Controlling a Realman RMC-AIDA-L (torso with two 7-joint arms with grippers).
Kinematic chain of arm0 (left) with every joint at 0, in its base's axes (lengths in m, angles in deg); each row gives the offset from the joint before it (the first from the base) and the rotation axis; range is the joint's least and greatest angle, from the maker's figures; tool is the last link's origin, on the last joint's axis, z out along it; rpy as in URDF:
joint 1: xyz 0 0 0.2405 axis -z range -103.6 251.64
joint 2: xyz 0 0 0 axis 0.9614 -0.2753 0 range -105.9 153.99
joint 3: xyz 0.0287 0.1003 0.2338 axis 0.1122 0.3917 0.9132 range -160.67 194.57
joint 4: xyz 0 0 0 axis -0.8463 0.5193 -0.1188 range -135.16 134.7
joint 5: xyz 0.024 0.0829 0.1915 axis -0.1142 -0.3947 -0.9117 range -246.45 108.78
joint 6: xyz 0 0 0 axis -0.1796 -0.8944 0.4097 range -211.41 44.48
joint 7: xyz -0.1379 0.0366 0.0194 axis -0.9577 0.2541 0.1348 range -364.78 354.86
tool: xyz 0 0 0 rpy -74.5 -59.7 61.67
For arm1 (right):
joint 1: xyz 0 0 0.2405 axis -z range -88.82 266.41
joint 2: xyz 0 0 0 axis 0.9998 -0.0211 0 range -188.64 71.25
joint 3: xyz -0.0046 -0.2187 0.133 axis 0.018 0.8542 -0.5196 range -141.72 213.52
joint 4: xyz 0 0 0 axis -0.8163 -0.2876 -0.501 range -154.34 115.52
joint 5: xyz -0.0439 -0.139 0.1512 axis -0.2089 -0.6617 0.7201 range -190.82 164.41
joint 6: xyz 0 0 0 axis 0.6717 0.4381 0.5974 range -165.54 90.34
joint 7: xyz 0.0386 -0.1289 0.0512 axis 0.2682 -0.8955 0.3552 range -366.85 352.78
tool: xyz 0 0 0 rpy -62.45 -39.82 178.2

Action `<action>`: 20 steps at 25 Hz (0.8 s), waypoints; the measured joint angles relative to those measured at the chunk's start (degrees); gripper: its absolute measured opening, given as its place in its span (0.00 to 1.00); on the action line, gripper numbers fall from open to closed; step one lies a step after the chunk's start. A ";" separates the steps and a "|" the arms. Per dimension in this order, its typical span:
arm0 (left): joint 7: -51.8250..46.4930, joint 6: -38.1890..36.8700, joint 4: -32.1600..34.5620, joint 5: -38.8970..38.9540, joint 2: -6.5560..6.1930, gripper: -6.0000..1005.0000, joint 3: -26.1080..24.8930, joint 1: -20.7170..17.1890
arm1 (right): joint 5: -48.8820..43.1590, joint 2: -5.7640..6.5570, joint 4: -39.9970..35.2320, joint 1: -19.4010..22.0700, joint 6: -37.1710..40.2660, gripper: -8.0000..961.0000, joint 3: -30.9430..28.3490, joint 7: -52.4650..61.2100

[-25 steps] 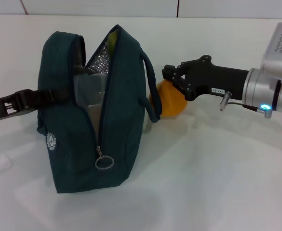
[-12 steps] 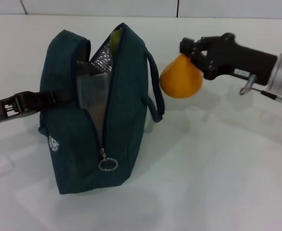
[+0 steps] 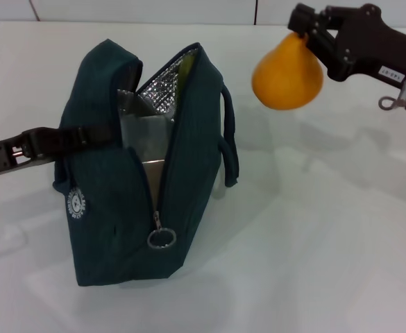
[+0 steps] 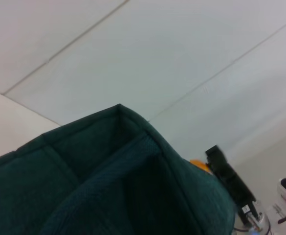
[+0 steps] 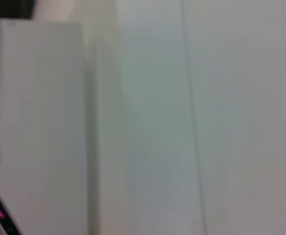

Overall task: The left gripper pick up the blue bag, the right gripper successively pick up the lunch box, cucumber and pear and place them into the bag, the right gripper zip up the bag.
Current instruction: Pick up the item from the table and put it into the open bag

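Note:
The blue bag [image 3: 182, 180] stands on the white table [image 3: 314, 229] with its top unzipped and the silver lining showing. Inside it, the clear lunch box [image 3: 141, 132] stands on edge, and a green sliver of the cucumber [image 3: 187, 61] shows at the far end of the opening. My left gripper [image 3: 53, 142] reaches in from the left and is shut on the bag's near handle. My right gripper [image 3: 312, 36] is high at the upper right, shut on the neck of the orange-yellow pear [image 3: 286, 73], which hangs in the air to the right of the bag. The left wrist view shows the bag's fabric [image 4: 108, 171] up close, with the right gripper [image 4: 226, 171] beyond it.
The zipper's metal ring pull [image 3: 161, 238] hangs at the bag's near end, low on the front. The second handle [image 3: 229, 139] droops over the bag's right side. A tiled wall [image 3: 140, 10] runs behind the table.
My right gripper has lifted the pear off the table beside the bag and carried it up and to the right. The bag has shifted a little and its opening has widened.

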State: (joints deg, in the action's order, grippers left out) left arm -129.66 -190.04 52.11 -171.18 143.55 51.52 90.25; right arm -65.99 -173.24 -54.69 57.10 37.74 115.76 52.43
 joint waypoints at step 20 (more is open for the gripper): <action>2.13 -0.43 -5.13 -0.47 -0.07 0.04 0.14 2.25 | 4.49 -1.64 1.84 -12.80 -1.63 0.11 13.62 -0.38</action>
State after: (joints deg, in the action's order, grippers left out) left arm -127.53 -190.46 46.98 -171.65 143.48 51.67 92.50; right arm -61.50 -174.88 -52.86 44.31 36.11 129.37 52.05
